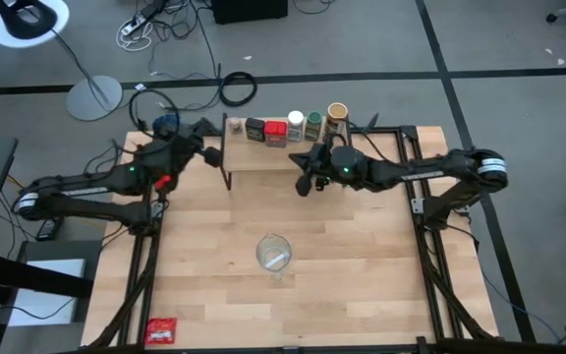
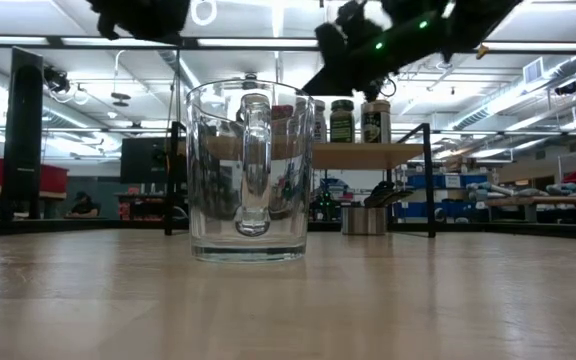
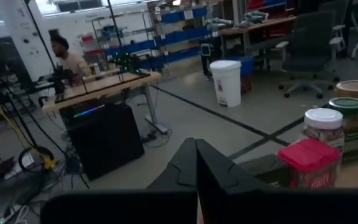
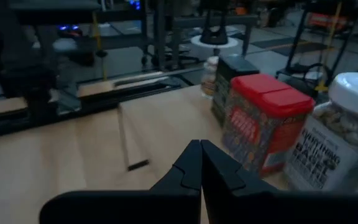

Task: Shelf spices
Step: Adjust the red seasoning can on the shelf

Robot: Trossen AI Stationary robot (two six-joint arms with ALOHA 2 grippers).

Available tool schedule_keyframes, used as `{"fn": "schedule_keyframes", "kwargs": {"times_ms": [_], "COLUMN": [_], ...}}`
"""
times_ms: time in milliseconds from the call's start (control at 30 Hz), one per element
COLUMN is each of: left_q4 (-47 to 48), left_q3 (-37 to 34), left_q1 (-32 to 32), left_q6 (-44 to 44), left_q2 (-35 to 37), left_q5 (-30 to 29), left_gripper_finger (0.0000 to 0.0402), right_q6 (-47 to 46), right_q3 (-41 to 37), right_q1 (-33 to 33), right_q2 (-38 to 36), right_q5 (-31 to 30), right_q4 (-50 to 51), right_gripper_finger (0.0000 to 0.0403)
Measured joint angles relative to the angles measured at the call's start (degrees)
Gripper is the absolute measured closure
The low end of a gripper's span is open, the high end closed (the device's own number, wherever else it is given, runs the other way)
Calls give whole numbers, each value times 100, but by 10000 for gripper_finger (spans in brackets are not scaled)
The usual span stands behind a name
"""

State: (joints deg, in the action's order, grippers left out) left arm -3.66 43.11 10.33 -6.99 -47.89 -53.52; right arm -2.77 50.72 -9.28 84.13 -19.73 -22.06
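Along the far edge of the counter (image 1: 362,285) we see the shelf (image 1: 263,154), its light plank carrying the spices in a row: a tiny brownish jar (image 1: 234,126) at the left end, then a dark green tin (image 1: 254,129), a red tin (image 1: 276,132), a white-lidded clear jar (image 1: 296,124), a green-lidded jar (image 1: 313,124) and a tan-lidded jar (image 1: 337,115) at the right end. From table height we make out the right-hand jars standing upright on the plank.

Our right gripper (image 1: 306,183) hangs just in front of the shelf's right half, above the counter. In its wrist view its two dark fingers (image 4: 191,163) meet with no gap and hold nothing, while the red tin and the white-lidded jar stand close ahead. Our left gripper (image 1: 210,154) sits beside the shelf's left end, its fingers pressed together and empty too.

Nearer the counter's middle stands a clear glass mug (image 1: 274,254), well apart from the shelf. A flat red packet (image 1: 161,330) lies at the near left corner.
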Motion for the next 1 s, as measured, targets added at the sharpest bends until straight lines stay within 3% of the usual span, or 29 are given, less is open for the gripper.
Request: {"fn": "schedule_keyframes", "kwargs": {"times_ms": [233,467,767,1000], "left_q4": [725,934,1135,1226], "left_q3": [-3,-7,-7,-7], "left_q1": [-33,-33,-33,-33], "left_q6": [272,274,271,301], "left_q2": [419,519,639,631], "left_q5": [51,64,195,280], "left_gripper_finger": [401,401,400,400], "right_q6": [232,551,1043,995], "right_q3": [690,1302,1616,1626], "right_q1": [-291,-252,-96,-173], "right_q2": [1103,1772,1902,1902], "right_q5": [343,-72,-1166,-1332], "right_q4": [-351,-353,-4,217], "right_gripper_finger": [403,403,403,403]}}
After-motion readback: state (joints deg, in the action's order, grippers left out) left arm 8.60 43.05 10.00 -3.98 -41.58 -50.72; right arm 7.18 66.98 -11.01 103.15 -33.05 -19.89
